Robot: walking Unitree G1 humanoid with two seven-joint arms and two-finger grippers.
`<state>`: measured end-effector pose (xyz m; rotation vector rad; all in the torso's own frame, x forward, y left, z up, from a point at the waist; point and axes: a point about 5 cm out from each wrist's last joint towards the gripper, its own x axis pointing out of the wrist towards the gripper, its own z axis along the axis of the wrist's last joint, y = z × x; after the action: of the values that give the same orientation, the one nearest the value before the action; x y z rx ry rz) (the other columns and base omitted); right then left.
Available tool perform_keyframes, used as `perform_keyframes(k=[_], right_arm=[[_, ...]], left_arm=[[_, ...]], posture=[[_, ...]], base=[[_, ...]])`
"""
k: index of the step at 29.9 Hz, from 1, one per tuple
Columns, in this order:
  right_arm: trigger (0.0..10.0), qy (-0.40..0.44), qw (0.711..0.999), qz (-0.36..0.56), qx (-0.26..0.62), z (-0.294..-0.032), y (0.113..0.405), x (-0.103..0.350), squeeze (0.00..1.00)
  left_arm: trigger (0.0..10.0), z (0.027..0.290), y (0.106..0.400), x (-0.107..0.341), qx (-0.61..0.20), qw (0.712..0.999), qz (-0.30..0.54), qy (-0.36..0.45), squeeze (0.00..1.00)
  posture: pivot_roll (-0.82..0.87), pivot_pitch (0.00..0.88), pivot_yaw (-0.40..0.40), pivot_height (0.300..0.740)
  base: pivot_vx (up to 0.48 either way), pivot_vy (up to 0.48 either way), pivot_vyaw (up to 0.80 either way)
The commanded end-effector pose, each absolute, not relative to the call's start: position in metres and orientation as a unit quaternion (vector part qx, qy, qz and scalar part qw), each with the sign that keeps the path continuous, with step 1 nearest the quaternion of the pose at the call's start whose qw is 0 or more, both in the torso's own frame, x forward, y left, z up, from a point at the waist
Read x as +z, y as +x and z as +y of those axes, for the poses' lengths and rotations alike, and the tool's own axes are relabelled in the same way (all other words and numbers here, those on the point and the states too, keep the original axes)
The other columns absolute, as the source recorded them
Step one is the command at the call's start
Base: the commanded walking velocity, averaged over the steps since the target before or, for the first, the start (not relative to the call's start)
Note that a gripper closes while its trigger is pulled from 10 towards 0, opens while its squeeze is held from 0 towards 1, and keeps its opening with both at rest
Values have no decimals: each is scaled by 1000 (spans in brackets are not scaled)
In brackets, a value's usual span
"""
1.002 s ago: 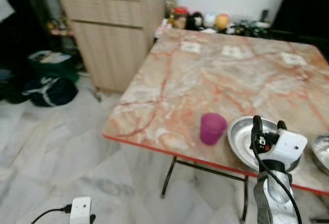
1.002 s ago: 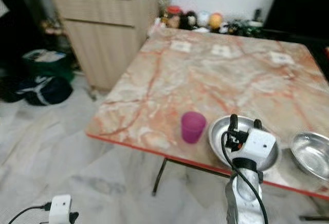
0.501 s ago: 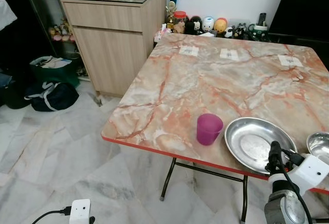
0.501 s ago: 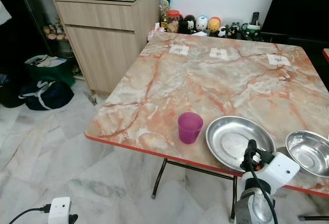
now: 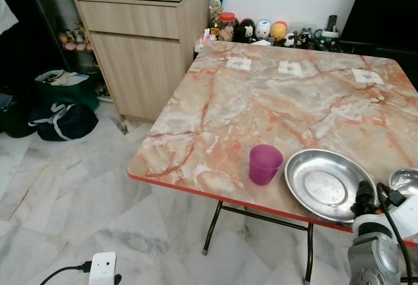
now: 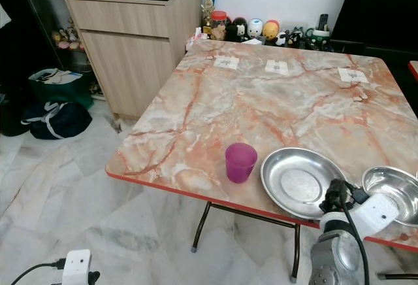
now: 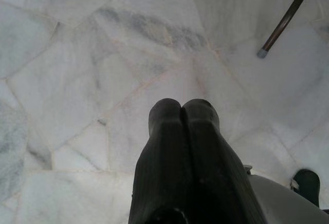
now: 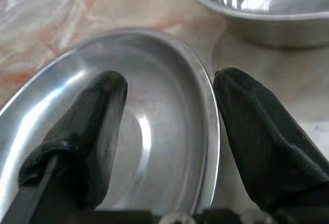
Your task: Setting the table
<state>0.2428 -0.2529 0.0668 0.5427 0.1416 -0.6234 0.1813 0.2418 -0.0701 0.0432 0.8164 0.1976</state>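
You're looking at an early setup: plate (image 6: 298,182) sitting at the table (image 6: 261,102) near edge, cup (image 6: 240,161) beside it, bowl (image 6: 394,193) opposite. Right gripper (image 8: 169,131) is straddling the plate rim, jaws wide, empty. Left gripper (image 7: 181,147) is hanging closed.

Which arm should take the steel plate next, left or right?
Right. The right gripper is open at the steel plate, its fingers straddling the near rim beside the steel bowl. The left gripper hangs shut over the marble floor.
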Motion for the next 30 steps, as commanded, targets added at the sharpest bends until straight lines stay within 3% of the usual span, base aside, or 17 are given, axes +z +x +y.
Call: perform_keyframes(k=[1, 24, 25, 26, 27, 30], right_arm=[[10000, 271, 909, 74, -308, -254, 244, 66, 0], [10000, 296, 897, 120, -307, -253, 247, 51, 0], [1020, 297, 897, 120, -305, -252, 248, 51, 0], [1020, 298, 897, 120, -303, -251, 248, 51, 0], [0, 299, 897, 120, -302, -250, 249, 52, 0], [196, 301, 897, 119, -302, -249, 250, 52, 0]], left_arm=[[10000, 241, 178, -72, 95, 909, 405, 23, 0], [10000, 243, 178, -72, 96, 909, 404, 26, 0], [10000, 243, 178, -72, 96, 909, 404, 27, 0], [10000, 243, 178, -72, 95, 909, 404, 27, 0], [10000, 243, 178, -72, 95, 909, 405, 27, 0], [10000, 243, 177, -72, 93, 909, 405, 29, 0]], posture=[[-6, 0, -27, 740], [0, 0, -22, 740], [0, 0, -22, 740], [0, 0, -22, 740], [0, 0, -22, 740], [4, 0, -23, 740]], base=[[0, 0, 0], [0, 0, 0], [0, 0, 0], [0, 0, 0], [0, 0, 0], [0, 0, 0]])
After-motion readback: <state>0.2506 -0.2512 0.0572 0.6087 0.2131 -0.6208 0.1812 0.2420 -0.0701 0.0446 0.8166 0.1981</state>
